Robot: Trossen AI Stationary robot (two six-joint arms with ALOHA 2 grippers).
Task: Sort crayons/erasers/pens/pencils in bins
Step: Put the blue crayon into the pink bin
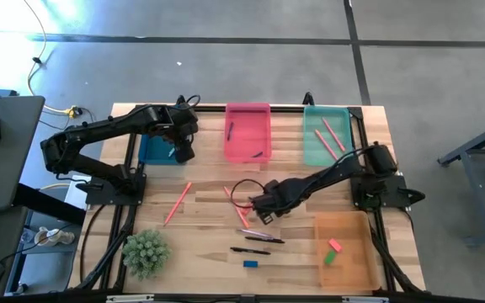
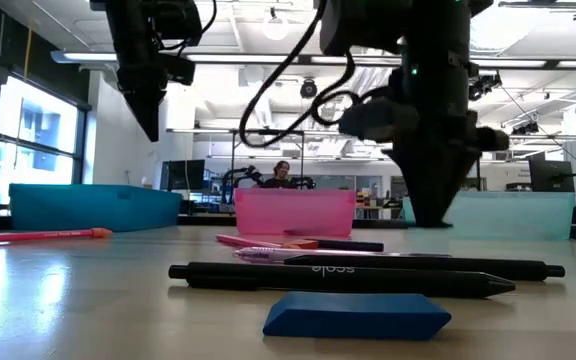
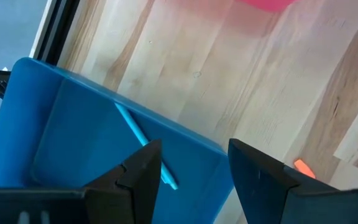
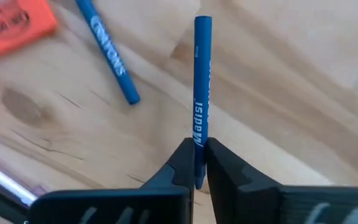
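My right gripper (image 4: 199,163) is shut on a blue crayon (image 4: 202,74) near the table's middle (image 1: 268,210). A second blue crayon (image 4: 107,53) and an orange-red block (image 4: 14,25) lie on the wood beside it. My left gripper (image 3: 194,168) hangs open over the dark blue bin (image 1: 154,151), where a light-blue pen (image 3: 143,144) lies. Two dark pens (image 1: 258,244) and a blue eraser (image 1: 249,263) lie toward the near edge. The pink bin (image 1: 247,153) holds dark blue crayons, the teal bin (image 1: 310,147) salmon sticks, and the orange bin (image 1: 352,236) a pink and a green eraser. My right gripper pinches the blue crayon between its two fingers at one end (image 4: 199,146), from above, pointing down. The rest of the crayon sticks out straight past the fingertips over the wood. Whether its free end (image 4: 203,25) is clear of the table, I cannot tell.
A small green plant (image 1: 146,252) stands at the near left. Salmon sticks (image 1: 178,202) (image 1: 236,206) lie on the table's middle. Black cable loops from the right arm (image 1: 242,189). In the low view a person shows far behind the table (image 2: 283,172).
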